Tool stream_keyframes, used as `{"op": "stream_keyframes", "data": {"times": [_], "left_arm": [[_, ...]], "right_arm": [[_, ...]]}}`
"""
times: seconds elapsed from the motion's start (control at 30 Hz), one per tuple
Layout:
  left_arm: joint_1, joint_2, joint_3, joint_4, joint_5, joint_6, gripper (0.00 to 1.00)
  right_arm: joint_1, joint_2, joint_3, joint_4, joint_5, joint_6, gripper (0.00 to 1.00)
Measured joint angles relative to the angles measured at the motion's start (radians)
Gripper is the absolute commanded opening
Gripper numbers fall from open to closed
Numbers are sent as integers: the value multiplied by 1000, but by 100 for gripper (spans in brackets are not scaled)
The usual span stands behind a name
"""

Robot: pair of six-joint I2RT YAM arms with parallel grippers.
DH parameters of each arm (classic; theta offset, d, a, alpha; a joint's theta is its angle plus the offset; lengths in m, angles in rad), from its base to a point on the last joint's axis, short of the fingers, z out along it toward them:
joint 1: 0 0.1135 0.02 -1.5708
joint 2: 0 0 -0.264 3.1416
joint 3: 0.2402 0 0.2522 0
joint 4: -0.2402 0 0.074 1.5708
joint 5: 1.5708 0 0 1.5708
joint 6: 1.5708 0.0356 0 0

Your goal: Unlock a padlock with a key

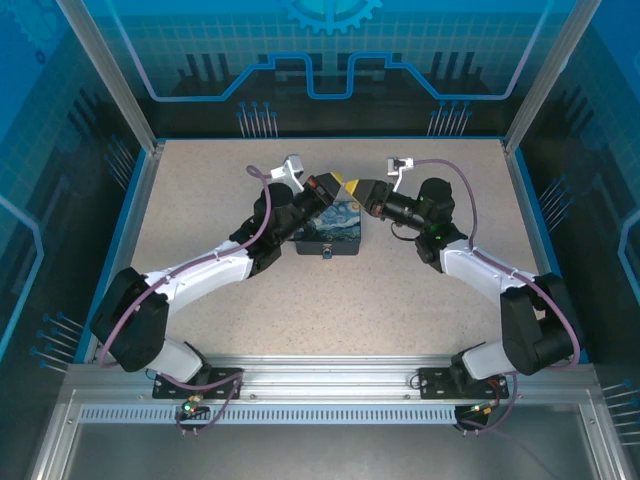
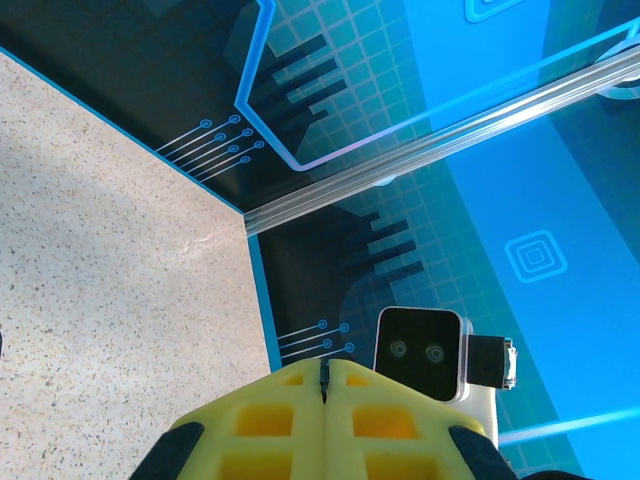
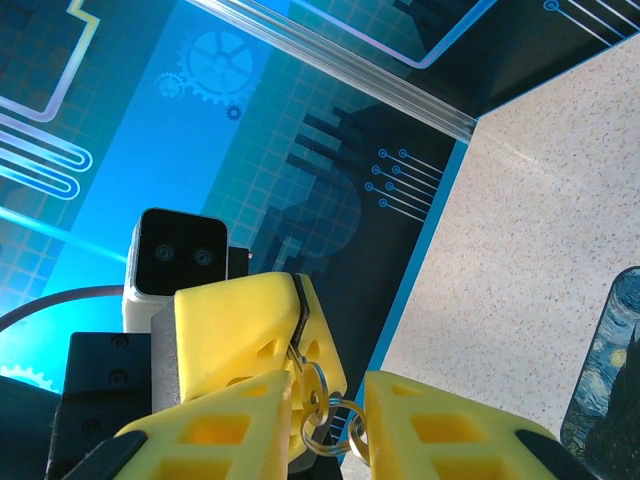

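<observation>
A speckled beige worktop (image 1: 200, 200) lies inside a blue-printed enclosure with aluminium corner posts (image 1: 110, 75). Near its middle rests a flat box with a blue-and-yellow starry painting print (image 1: 335, 232). A tiny dark piece at the box's near edge (image 1: 325, 256) appears to be the small bluish-grey metal padlock, though it is too small to be sure. Both arms reach in from the near rail and meet above the far edge of the box. The elbows are bent outward, and the wrists turn toward each other so the yellow tips nearly touch. The left tool (image 1: 337, 184) is pressed together on the thin dark metal key (image 3: 301, 330), a sliver showing along the seam between its yellow fingers (image 2: 280, 420). Small silvery split rings (image 3: 322, 405) dangle from the key. The right tool (image 3: 328, 400) has its yellow fingers (image 3: 215, 430) apart on either side of those rings. Whether the fingers touch the rings cannot be told. From the right wrist, the left arm's grey-cased wrist camera (image 3: 180, 255) sits just behind the held key, and a corner of the box shows below on the worktop.
</observation>
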Motion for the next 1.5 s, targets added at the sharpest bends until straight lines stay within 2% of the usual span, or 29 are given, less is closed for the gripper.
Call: {"op": "stream_keyframes", "data": {"times": [0.23,0.5,0.73,1.03,1.3,1.43,1.5], "left_arm": [[0,0,0,-22,0,0,0],[0,0,0,-44,0,-3,0],[-4,2,0,-45,-4,-3,0],[-6,14,2,-45,-7,-3,0],[-6,14,2,-45,-8,-3,0],[-6,14,6,-45,-12,-3,0],[-6,14,10,-45,-15,-3,0]], "right_arm": [[0,1,1,-18,-1,-12,28],[0,3,11,-27,-8,-20,23],[0,11,11,-30,-11,-23,26],[0,11,11,-37,-15,-27,20],[0,11,11,-37,-23,-27,21],[0,11,11,-37,-27,-27,19],[0,11,11,-37,-29,-31,14]]}}
